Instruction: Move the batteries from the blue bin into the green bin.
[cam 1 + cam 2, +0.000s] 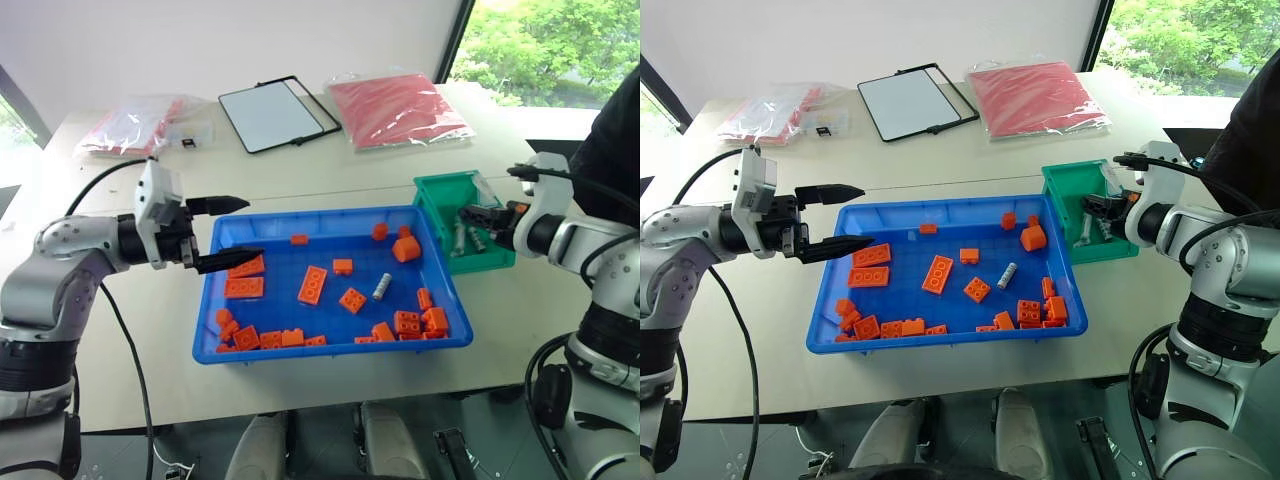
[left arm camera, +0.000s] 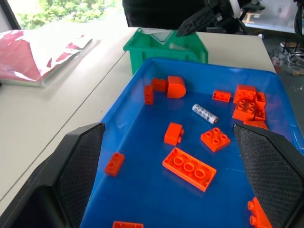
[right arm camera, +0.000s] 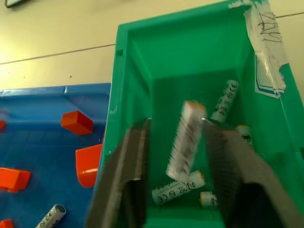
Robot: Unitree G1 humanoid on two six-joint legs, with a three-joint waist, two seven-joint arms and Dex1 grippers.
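Observation:
The green bin (image 3: pixel 156 28) stands against the far right corner of the blue bin (image 1: pixel 330 350). My right gripper (image 3: pixel 175 124) hangs over the green bin, open. A silver battery (image 3: pixel 185 142) sits blurred in the gap between its fingers, above several batteries (image 3: pixel 178 186) lying on the bin's floor. One battery (image 1: pixel 382 287) lies in the blue bin right of centre, among orange bricks. At the blue bin's left rim my left gripper (image 1: pixel 250 230) points across the bin, open with nothing between its fingers.
Orange toy bricks (image 1: pixel 312 285) are scattered over the blue bin, thickest along its near edge. At the back of the table lie a black-framed white board (image 1: pixel 278 113), a red bag (image 1: pixel 400 105) and clear plastic bags (image 1: pixel 140 125).

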